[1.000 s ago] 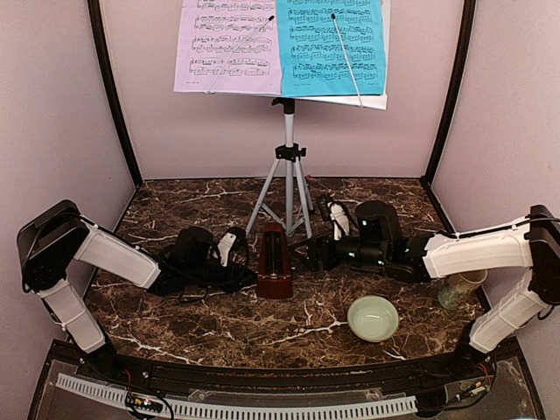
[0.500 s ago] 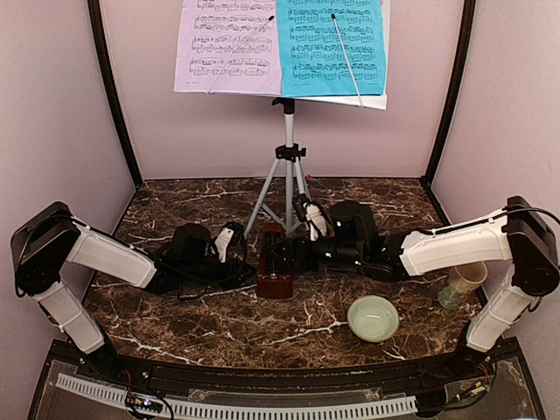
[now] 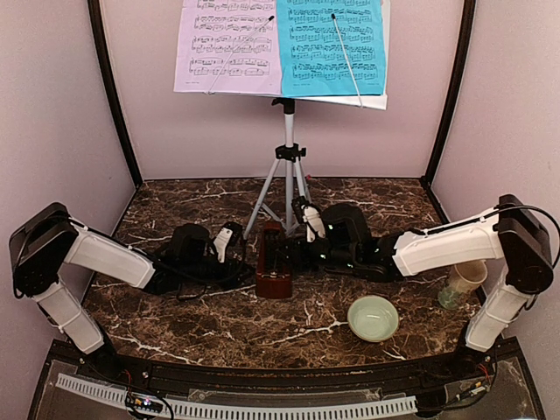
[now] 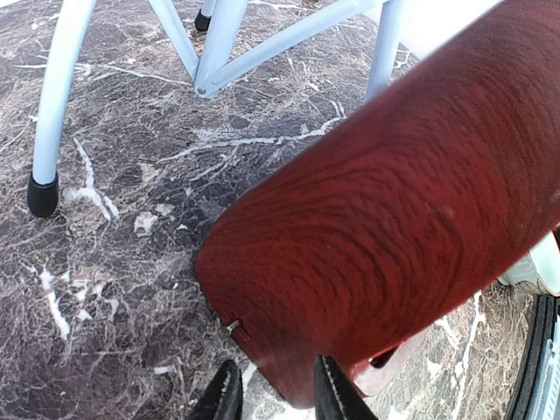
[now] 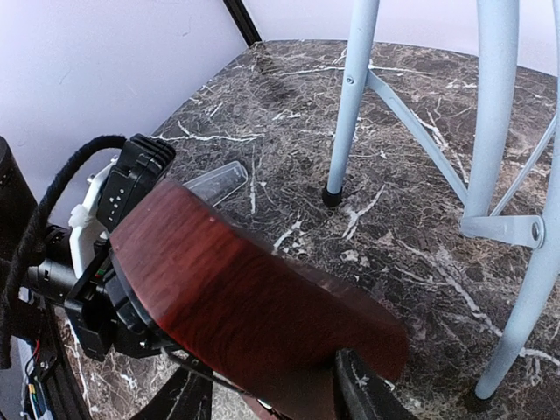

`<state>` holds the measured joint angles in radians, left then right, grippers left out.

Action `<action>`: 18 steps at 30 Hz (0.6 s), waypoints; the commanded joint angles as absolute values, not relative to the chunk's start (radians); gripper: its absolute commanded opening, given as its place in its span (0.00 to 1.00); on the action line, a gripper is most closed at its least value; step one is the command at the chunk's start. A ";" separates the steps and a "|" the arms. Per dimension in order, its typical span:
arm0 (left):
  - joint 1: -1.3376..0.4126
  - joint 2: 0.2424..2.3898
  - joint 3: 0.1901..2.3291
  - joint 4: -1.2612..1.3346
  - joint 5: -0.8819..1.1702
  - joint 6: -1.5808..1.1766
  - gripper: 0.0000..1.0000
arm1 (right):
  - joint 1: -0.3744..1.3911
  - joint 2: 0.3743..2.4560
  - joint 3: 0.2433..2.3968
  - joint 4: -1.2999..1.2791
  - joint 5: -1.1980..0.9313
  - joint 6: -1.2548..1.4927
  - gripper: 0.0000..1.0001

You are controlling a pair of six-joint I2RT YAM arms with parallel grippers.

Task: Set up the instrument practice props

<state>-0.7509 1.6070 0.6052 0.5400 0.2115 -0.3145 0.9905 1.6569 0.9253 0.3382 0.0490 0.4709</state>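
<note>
The silver tripod music stand (image 3: pixel 289 166) stands at the back centre. Its white desk holds the lavender page (image 3: pixel 229 45) and the cyan page (image 3: pixel 332 45). The dark reddish-brown metronome (image 3: pixel 274 273) stands on the marble in front of the tripod. My right gripper (image 3: pixel 283 255) reaches in from the right, and its open jaws straddle the metronome (image 5: pixel 254 306). My left gripper (image 3: pixel 243 259) lies low on the metronome's left. In the left wrist view it (image 4: pixel 278 398) is slightly open, with the metronome's (image 4: pixel 394 210) base corner between the fingers. A clear piece (image 4: pixel 394 376) shows at the base.
A pale green bowl (image 3: pixel 374 317) sits at front right and a cream mug (image 3: pixel 464 280) stands by the right wall. The tripod's legs (image 4: pixel 52 96) (image 5: pixel 350 96) stand close behind the metronome. Walls close in the left, right and back sides.
My right gripper has slid left from beside the tripod until its jaws reach around the metronome. The left gripper and the metronome have barely moved.
</note>
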 commanded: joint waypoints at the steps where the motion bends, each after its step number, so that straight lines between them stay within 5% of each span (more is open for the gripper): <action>1: -0.756 1.563 0.591 0.527 0.199 -0.303 0.31 | 0.992 1.642 0.927 0.338 0.083 0.476 0.47; 9: -0.756 1.541 0.582 0.525 0.176 -0.308 0.32 | 0.992 1.602 0.887 0.362 0.026 0.448 0.63; 18: -0.756 1.472 0.559 0.515 0.069 -0.352 0.46 | 0.999 1.601 0.901 0.368 0.025 0.446 0.76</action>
<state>-0.7509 1.5364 0.5835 0.5224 0.1398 -0.3244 0.9905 1.6287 0.8951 0.3367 0.0265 0.4480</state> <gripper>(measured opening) 0.434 0.733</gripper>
